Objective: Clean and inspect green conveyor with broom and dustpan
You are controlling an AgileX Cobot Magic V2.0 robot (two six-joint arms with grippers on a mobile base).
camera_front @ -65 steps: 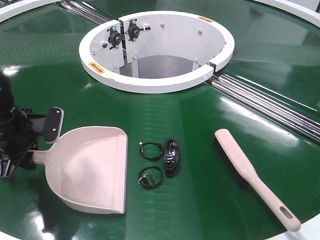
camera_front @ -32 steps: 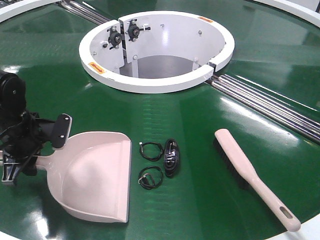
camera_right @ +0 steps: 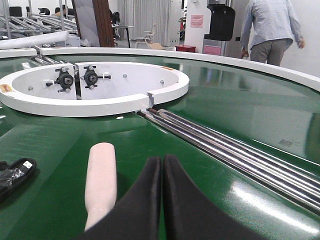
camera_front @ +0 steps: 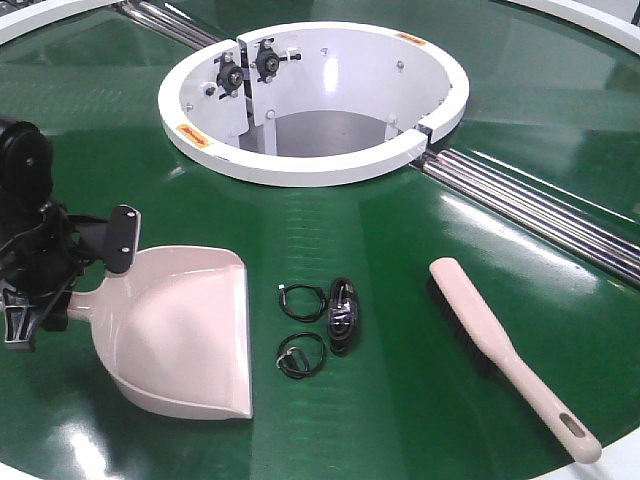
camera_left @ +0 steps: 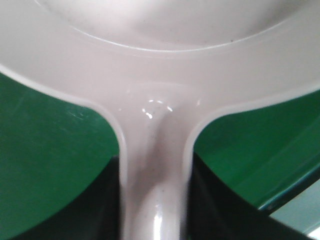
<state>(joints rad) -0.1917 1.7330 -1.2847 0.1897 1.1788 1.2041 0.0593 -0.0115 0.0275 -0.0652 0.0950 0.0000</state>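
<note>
- The green conveyor (camera_front: pixel 420 420) fills almost everything I see: a glossy dark-green belt that reflects the ceiling lights.
- Beyond its far rim, my right wrist view shows a workshop hall, with a person (camera_right: pixel 270 30) in a light shirt standing with their back to me.
- A white ring (camera_front: pixel 300 165) surrounds the central opening, with two black fittings bolted to its inner wall.
- Metal roller strips (camera_front: pixel 540 205) run from the ring's right side towards the belt's right edge.
- My left end effector (camera_front: pixel 70 285) sits low at the left edge of the belt and is clamped on the handle of the dustpan (camera_front: pixel 180 335). In the left wrist view, the handle runs straight between my dark fingers (camera_left: pixel 100 215).
- The dustpan is held just above the belt at front left, with its flat open edge facing right.
- The broom (camera_front: pixel 500 345) lies untouched at front right. Its bristle end points towards the ring and its slotted handle end is near the belt's front edge.
- My right end effector (camera_right: pixel 161 200) is held well above the belt, pointing nearly level, with its fingers pressed together and nothing between them.
- Between the dustpan and the broom lie a black bundled cable (camera_front: pixel 343 313) and two small wire loops (camera_front: pixel 302 302), near the pan's open edge but not touching it.
</note>
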